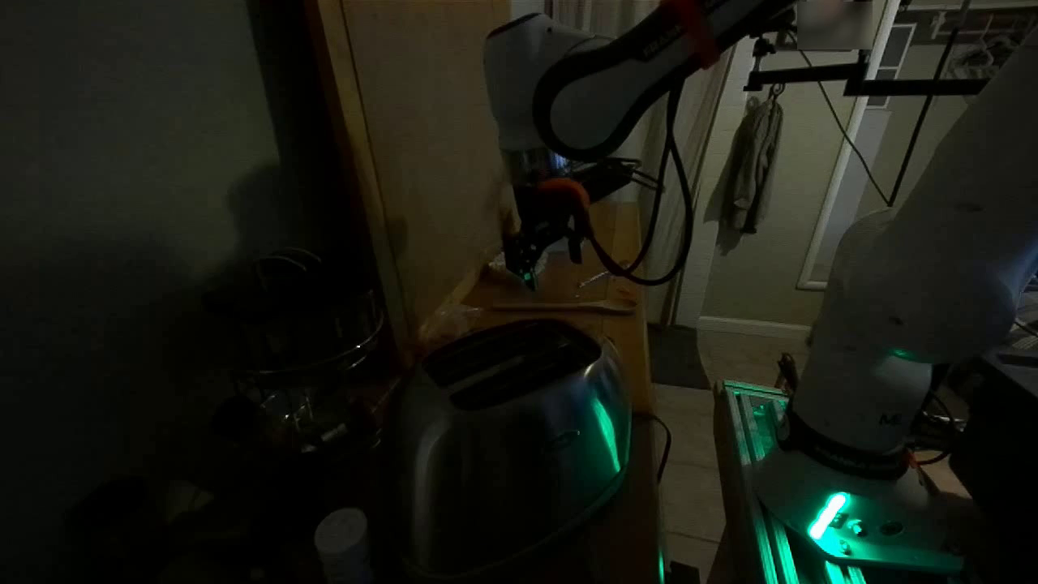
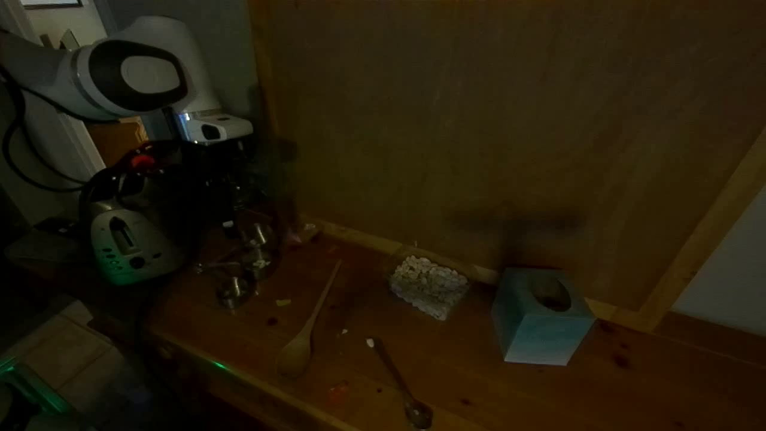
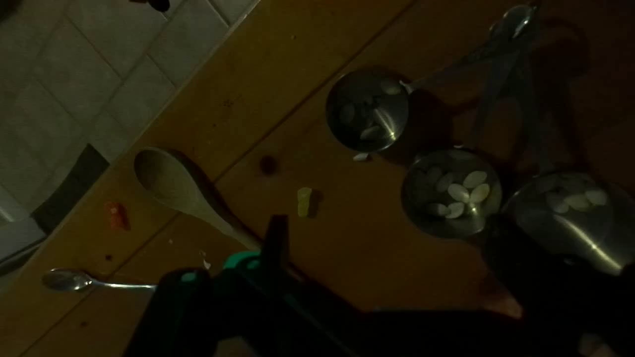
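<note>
Gripper [image 3: 387, 223] stands released, jaws spread wide, above the wooden countertop [image 3: 357, 263]. Clock bearings are taken from the gripper. Wrist view: three steel measuring cups [image 3: 466, 225] lie nearest, handles [image 3: 459, 64] converging toward 1 o'clock. The smallest cup [image 3: 359, 88] sits at 12 o'clock, the middle cup [image 3: 421, 218] at 2, the largest cup [image 3: 575, 228] at 3; each contains pale seeds [image 3: 458, 192]. One finger [image 3: 506, 248] overlaps the largest cup; contact cannot be told. A yellow scrap [image 3: 304, 202] lies between 9 and 10 o'clock, a wooden spoon [image 3: 166, 177] farther out on the same bearing, a steel teaspoon [image 3: 69, 280] near 9. In an exterior view, a two-slot steel toaster [image 1: 511, 454] stands at 6 o'clock. In an exterior view, a rectangular heap of seeds [image 2: 428, 286] lies between 3 and 4 o'clock, a tissue box [image 2: 541, 341] beyond it.
</note>
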Action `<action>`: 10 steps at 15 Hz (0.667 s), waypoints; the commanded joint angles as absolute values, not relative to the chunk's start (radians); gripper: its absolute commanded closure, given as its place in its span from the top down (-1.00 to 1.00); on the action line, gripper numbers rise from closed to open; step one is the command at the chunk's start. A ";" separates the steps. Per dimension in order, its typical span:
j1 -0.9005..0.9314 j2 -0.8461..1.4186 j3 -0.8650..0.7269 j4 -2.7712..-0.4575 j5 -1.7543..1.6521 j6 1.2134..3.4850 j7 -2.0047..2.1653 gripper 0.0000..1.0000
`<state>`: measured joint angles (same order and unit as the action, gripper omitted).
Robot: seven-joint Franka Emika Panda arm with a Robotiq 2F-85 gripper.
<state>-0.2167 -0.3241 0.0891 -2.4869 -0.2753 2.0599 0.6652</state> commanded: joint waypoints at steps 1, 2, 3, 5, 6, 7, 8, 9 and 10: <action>-0.192 -0.307 0.060 -2.484 -0.283 2.057 0.671 1.00; -0.192 -0.297 0.058 -2.482 -0.282 2.057 0.671 1.00; -0.191 -0.294 0.057 -2.482 -0.282 2.057 0.671 1.00; -0.190 -0.294 0.058 -2.481 -0.282 2.057 0.672 1.00; -0.190 -0.294 0.058 -2.481 -0.282 2.057 0.672 1.00; -0.190 -0.294 0.058 -2.481 -0.282 2.057 0.672 1.00; -0.190 -0.294 0.058 -2.481 -0.282 2.057 0.672 1.00; -0.190 -0.294 0.058 -2.481 -0.282 2.057 0.672 1.00; -0.190 -0.294 0.058 -2.481 -0.282 2.057 0.672 1.00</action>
